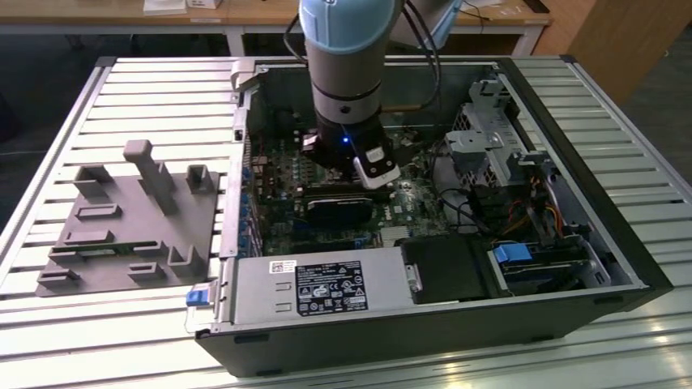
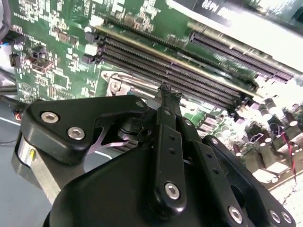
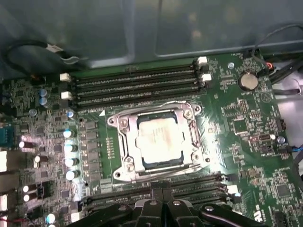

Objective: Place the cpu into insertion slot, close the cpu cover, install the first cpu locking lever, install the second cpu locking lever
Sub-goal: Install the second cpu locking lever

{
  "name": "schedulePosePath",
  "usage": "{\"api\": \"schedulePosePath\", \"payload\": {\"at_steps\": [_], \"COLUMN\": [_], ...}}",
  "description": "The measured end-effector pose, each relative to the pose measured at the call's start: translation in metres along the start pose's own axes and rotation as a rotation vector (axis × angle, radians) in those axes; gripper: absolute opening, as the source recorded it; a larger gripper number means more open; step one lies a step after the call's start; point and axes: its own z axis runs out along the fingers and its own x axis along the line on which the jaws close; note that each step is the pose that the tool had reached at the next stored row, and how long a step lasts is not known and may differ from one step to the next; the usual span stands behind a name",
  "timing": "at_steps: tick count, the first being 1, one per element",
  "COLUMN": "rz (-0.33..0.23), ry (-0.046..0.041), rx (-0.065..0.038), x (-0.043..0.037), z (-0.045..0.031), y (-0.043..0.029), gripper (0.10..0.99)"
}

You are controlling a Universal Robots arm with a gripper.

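**Cpu seated under its cover, gripper poised beside the socket**

Black gripper (image 3: pixel 163 191) fingers meet at their tips in the first wrist view, just beside the insertion slot (image 3: pixel 158 142). Memory slots (image 3: pixel 137 85) flank it. Inside lies the cpu (image 3: pixel 158 141), framed by the closed cpu cover (image 3: pixel 124 142). Exterior view: the arm (image 1: pixel 343 73) descends into the computer case (image 1: pixel 433 324), beside a grey fixture tray (image 1: pixel 125 227).

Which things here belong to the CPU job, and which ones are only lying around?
Job:
- cpu, lying in the insertion slot
- cpu cover, shut around it
- gripper, beside the socket

Lying about:
- grey fixture block, outside the case
- power supply
- coin battery
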Motion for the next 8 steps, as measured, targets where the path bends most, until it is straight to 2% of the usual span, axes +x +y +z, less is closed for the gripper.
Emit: {"api": "schedulePosePath", "payload": {"at_steps": [8], "rz": [0.000], "ry": [0.0009], "rx": [0.000], "x": [-0.0024], "z": [0.0040], "y": [0.0165], "gripper": [0.106]}}
